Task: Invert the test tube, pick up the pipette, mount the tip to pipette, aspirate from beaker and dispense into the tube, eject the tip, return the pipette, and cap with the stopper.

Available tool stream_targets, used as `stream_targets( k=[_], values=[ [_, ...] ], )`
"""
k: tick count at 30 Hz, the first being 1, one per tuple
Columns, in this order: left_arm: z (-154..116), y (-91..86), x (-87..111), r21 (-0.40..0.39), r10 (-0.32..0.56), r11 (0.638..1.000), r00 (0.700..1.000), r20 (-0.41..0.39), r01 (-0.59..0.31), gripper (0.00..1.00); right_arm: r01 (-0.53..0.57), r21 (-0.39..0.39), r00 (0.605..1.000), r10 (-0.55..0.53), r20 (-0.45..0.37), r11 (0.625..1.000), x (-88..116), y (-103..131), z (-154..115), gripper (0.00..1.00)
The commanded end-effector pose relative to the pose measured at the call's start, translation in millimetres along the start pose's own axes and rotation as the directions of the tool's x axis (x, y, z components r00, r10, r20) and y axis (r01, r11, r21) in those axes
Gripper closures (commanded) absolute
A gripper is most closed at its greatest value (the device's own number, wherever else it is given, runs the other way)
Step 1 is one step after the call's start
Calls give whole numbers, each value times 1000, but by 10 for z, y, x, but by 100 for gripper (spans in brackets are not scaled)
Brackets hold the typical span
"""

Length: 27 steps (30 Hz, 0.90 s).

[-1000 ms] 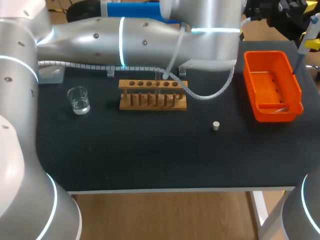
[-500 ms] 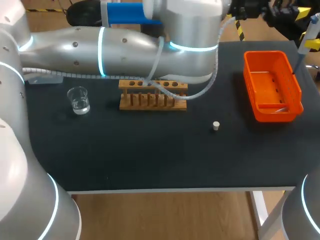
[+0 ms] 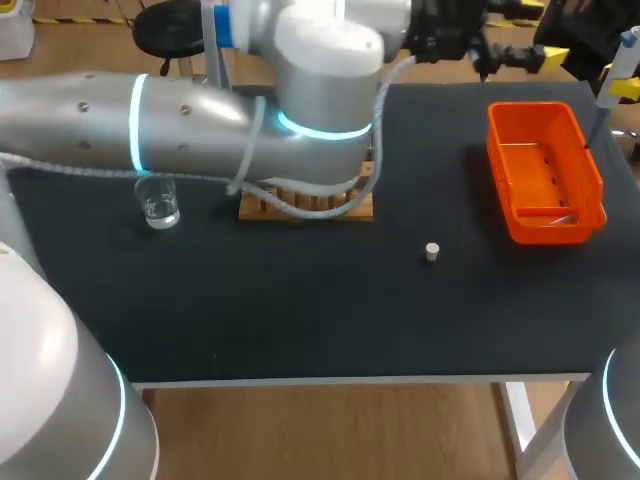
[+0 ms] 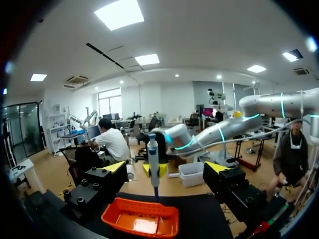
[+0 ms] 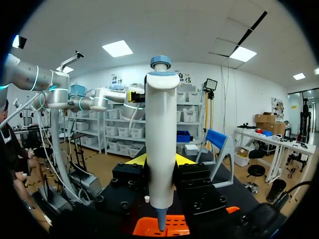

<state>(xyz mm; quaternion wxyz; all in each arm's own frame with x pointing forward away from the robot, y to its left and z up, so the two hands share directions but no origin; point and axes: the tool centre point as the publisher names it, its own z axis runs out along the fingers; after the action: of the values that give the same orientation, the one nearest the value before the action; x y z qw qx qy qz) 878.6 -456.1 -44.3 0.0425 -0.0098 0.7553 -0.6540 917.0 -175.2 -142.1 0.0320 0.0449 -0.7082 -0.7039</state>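
Since your right gripper (image 5: 160,160) pinches the pipette (image 5: 160,124) mid-barrel, expect light, stiff, slick plastic. Your left gripper (image 4: 166,167): spread, empty.

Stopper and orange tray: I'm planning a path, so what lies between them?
Nothing. In the head view, only bare black table separates the stopper from the orange tray.

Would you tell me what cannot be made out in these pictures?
Head view: the silver left arm covers most of the wooden tube rack, so any test tube is hidden.
Head view: the white pipette is partly cut off by the edge and too small to tell whether a tip is mounted.
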Motion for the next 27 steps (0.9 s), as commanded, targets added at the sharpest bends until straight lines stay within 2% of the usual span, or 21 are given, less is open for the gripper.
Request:
stream_targets(
  k=[1,5,17,27],
  values=[
    [-418,121,167,13,1,1000,1000,24,-1,0,0,2,1000,0,-4,1000,-9,7,-14,100],
    [-562,245,259,14,-3,1000,999,41,3,0,0,2,1000,0,-4,1000,-9,7,-14,100],
    [-925,618,479,86,3,996,996,86,-11,0,0,2,1000,0,-4,1000,-9,7,-14,100],
    [-1212,854,536,141,-25,990,993,115,9,0,0,2,1000,0,-4,1000,-9,7,-14,100]
  ],
)
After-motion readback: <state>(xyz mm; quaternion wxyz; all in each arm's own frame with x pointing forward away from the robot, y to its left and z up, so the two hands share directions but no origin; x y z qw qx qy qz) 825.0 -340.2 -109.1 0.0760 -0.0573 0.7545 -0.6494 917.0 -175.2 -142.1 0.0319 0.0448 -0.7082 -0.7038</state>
